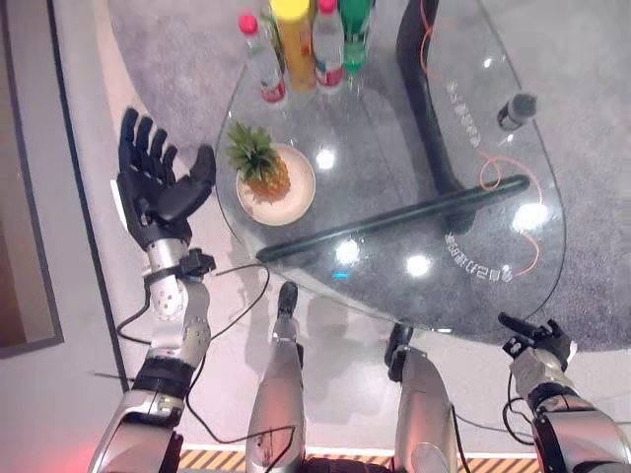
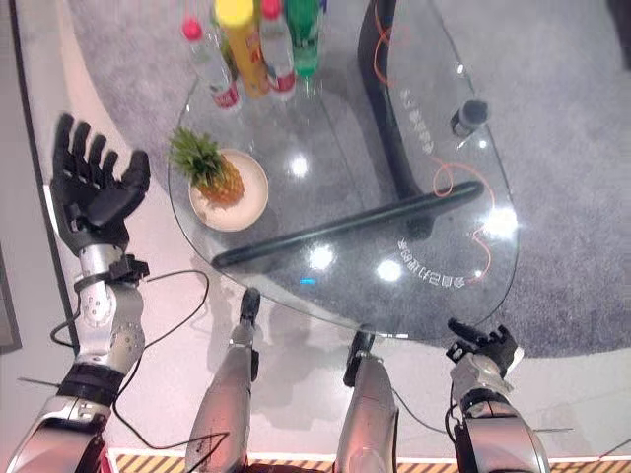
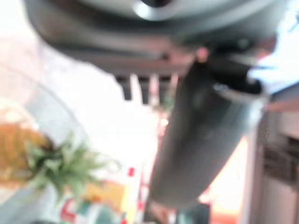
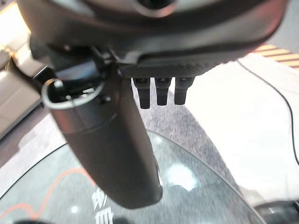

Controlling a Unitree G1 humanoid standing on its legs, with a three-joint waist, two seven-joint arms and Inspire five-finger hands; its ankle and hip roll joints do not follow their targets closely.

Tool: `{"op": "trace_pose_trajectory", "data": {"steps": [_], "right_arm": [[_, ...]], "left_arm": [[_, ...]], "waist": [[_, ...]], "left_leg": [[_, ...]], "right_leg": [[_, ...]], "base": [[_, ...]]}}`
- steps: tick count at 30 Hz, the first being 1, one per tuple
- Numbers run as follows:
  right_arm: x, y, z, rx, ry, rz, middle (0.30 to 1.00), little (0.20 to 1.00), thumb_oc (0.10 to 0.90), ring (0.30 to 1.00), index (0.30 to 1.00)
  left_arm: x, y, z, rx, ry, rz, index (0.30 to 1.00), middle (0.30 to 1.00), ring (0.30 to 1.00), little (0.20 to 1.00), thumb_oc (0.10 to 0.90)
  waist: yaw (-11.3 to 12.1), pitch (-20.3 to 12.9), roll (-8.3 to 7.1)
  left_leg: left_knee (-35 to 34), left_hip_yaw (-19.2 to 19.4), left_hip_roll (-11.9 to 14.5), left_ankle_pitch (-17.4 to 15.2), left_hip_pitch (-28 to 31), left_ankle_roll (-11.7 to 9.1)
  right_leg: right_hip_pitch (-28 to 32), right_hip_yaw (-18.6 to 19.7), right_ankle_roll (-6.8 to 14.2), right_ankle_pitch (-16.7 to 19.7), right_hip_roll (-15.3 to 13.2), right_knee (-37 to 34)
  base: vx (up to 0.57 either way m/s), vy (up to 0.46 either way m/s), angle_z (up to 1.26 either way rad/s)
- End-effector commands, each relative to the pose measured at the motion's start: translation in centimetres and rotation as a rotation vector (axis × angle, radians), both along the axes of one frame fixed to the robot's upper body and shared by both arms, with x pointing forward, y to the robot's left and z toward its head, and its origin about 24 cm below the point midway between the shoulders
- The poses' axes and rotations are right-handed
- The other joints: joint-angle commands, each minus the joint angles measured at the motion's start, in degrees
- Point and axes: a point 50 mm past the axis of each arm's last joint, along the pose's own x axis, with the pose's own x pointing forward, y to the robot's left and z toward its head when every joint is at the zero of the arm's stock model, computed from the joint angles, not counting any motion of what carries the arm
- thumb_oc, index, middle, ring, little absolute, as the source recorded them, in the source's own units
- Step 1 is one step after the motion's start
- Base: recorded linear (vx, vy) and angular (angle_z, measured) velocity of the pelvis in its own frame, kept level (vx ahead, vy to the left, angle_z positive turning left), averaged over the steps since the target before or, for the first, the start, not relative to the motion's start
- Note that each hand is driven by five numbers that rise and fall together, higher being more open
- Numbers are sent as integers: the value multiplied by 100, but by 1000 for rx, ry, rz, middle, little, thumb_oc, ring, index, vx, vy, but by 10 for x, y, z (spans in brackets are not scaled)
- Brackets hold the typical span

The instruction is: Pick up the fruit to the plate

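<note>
white print on the glass table (image 1: 394, 187), unreadable.

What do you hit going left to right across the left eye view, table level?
left hand, open, off the table's edge → pineapple on the plate → small dark object on the glass table → right hand low at the near right.

Left of the glass table (image 1: 394, 177) you have the left hand (image 1: 158, 187), matte black with segmented fingers and a thick, smooth thumb. It sits on a left arm (image 1: 182, 335) of rounded silver-grey shells, with a black clamp at the wrist and a black band lower down. At the table's near right edge, your right hand (image 1: 537, 340) is the same black on a matching silver-grey right arm (image 1: 582, 434), and a thin metal ring (image 4: 56, 93) sits at the base of its thumb.
</note>
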Motion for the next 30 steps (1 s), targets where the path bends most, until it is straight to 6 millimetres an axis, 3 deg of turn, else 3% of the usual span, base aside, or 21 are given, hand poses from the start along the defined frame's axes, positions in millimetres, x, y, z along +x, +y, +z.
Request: {"op": "trace_pose_trajectory", "data": {"steps": [1, 5, 7, 9, 12, 15, 19, 20, 23, 30], "right_arm": [[-60, -6, -36, 32, 186, 54, 900, 900, 800, 900, 900], [-111, 3, -64, 107, 347, 143, 900, 900, 800, 900, 900], [-129, 7, -72, 119, 405, 157, 900, 900, 800, 900, 900], [-148, 15, -80, 135, 474, 193, 900, 900, 800, 900, 900], [-158, 28, -89, 155, 528, 287, 900, 900, 800, 900, 900], [-164, 37, -94, 145, 606, 395, 900, 900, 800, 900, 900], [-170, 43, -98, 153, 684, 485, 900, 900, 800, 900, 900], [-173, 45, -99, 158, 719, 515, 900, 900, 800, 900, 900], [-173, 50, -101, 186, 768, 582, 900, 900, 800, 900, 900], [-173, 56, -103, 189, 860, 699, 900, 900, 800, 900, 900]], "left_arm": [[0, 27, 3, -3, 4, 23, 900, 900, 900, 900, 800], [-21, 46, -71, -38, 343, 31, 900, 900, 900, 900, 800], [-35, 53, -98, -62, 461, 44, 900, 900, 900, 900, 800], [-59, 59, -138, -122, 628, 58, 900, 900, 900, 900, 800], [-93, 68, -178, -164, 832, 96, 900, 900, 900, 900, 800], [-120, 71, -203, -88, 1013, 100, 900, 900, 900, 900, 800], [-146, 60, -229, -4, 1238, -7, 900, 900, 900, 900, 800], [-169, 53, -246, 54, 1441, -54, 900, 900, 900, 900, 800], [-211, 47, -266, 102, 1768, -138, 900, 900, 900, 900, 800], [-234, 33, -275, 156, 1965, -335, 900, 900, 900, 900, 800]], "waist": [[-28, -936, -460], [-141, -1523, -396], [-177, -1755, -379], [-219, -2051, -372], [-324, -2345, -382], [-444, -2531, -390], [-505, -2631, -365], [-531, -2678, -352], [-616, -2746, -331], [-689, -2819, -269]], "left_leg": [[-503, 598, -432, -332, 727, -89], [-911, 763, -380, -250, 1382, -78], [-970, 816, -367, -280, 1580, -72], [-1033, 904, -346, -323, 1800, -66], [-1033, 1028, -311, -421, 2023, -71], [-1033, 1150, -280, -510, 2218, -77], [-1033, 1212, -261, -592, 2397, -63], [-1033, 1243, -260, -621, 2459, -44], [-1033, 1337, -246, -650, 2561, -38], [-1033, 1438, -213, -723, 2712, -46]], "right_leg": [[828, -21, -9, 1303, 242, -1941], [1391, -11, 60, 1452, 225, -2279], [1572, -16, 77, 1489, 230, -2371], [1767, -37, 103, 1516, 226, -2458], [1990, -17, 100, 1494, 238, -2523], [2147, 25, 91, 1452, 238, -2555], [2294, 34, 87, 1417, 223, -2585], [2352, 18, 87, 1403, 227, -2599], [2410, 30, 76, 1397, 247, -2615], [2513, 41, 48, 1354, 264, -2641]], "base": [[227, 82, -7], [289, 89, -7], [245, 37, 7], [262, 25, 13], [199, 27, -10], [117, 30, -12], [40, 14, -13], [16, 11, -11], [11, 22, -7], [20, 18, -12]]}}
